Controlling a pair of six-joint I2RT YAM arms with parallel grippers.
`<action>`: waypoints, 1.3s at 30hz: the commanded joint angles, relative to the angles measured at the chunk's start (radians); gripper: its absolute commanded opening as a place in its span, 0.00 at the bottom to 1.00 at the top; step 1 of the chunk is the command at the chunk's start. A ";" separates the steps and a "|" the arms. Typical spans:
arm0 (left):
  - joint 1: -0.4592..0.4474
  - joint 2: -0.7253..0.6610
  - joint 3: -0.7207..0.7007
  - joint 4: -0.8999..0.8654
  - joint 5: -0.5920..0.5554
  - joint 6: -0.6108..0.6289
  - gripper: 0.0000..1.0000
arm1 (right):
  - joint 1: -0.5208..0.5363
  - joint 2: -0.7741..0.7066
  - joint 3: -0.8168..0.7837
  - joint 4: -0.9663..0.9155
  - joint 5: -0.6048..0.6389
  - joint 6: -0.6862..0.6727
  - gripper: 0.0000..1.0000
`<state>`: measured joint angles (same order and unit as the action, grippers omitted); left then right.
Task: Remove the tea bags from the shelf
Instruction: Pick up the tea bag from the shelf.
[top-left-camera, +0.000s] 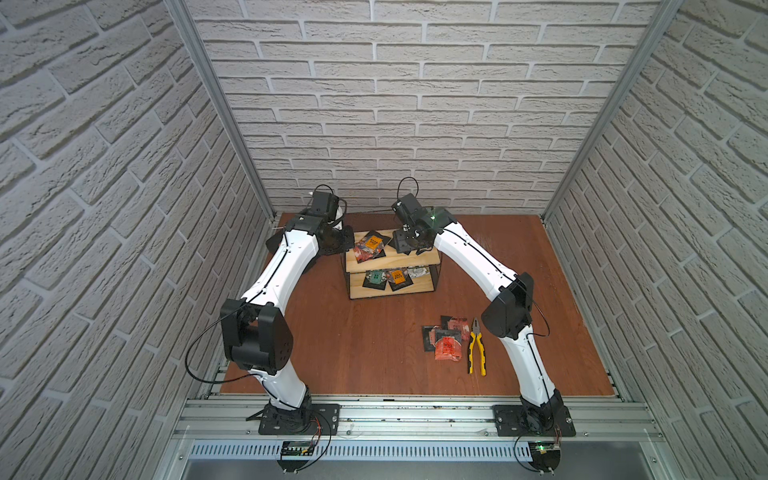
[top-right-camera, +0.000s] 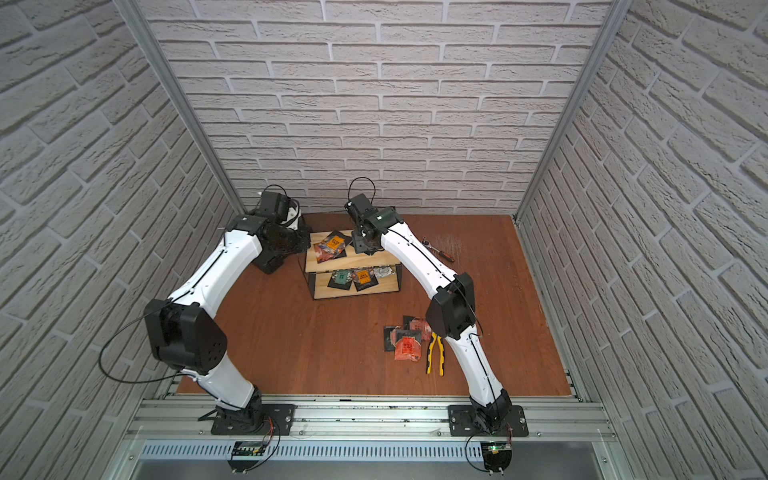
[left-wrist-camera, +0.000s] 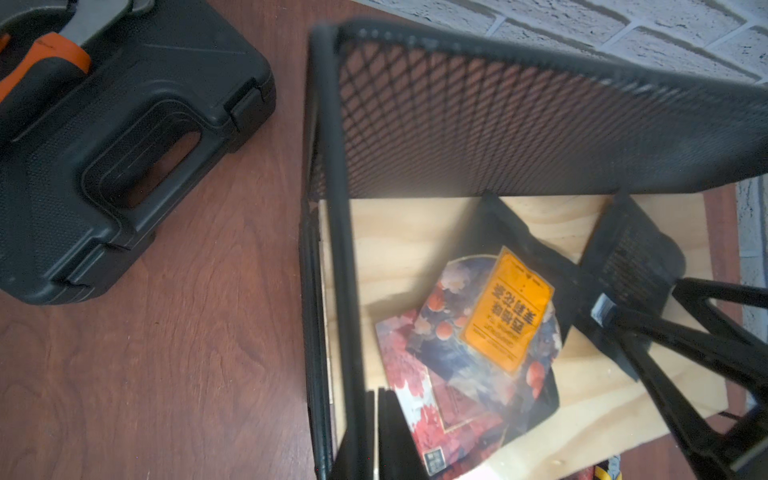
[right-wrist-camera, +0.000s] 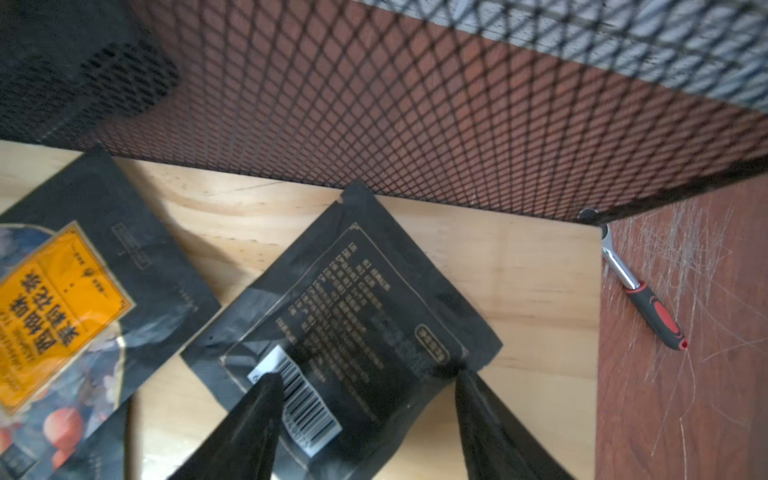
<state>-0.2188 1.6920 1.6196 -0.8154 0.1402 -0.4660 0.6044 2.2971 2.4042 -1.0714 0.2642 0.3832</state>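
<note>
The shelf (top-left-camera: 399, 261) (top-right-camera: 365, 262) stands at the back middle of the table. On its top board lie an orange-labelled tea bag (top-left-camera: 372, 243) (left-wrist-camera: 505, 309) over a red flowered one (left-wrist-camera: 415, 399), and a black tea bag (right-wrist-camera: 353, 299) turned barcode side up. My right gripper (right-wrist-camera: 365, 374) is open over that black sachet, one fingertip on the barcode, the other at its corner. Three tea bags (top-left-camera: 397, 277) lie on the lower board. My left gripper (left-wrist-camera: 376, 432) is shut at the shelf's left end, beside the wire post, with nothing seen between its fingers.
Several tea bags (top-left-camera: 446, 343) (top-right-camera: 407, 345) lie in a pile on the table at front right, next to yellow-handled pliers (top-left-camera: 477, 349). A black tool case (left-wrist-camera: 104, 145) sits left of the shelf. A red-and-black ratchet (right-wrist-camera: 642, 291) lies to its right. Brick walls close in on three sides.
</note>
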 joint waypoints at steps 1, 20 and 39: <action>0.004 0.026 0.019 0.036 0.005 0.012 0.09 | -0.005 -0.019 -0.089 -0.021 0.002 0.006 0.56; 0.004 0.020 0.017 0.032 0.010 0.015 0.09 | -0.002 -0.177 -0.119 0.042 -0.014 0.051 0.03; 0.002 0.020 0.016 0.030 0.013 0.013 0.08 | 0.047 -0.627 -0.534 0.177 -0.063 0.104 0.03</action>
<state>-0.2188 1.6924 1.6203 -0.8154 0.1440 -0.4656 0.6308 1.7866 2.0056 -0.9718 0.2070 0.4553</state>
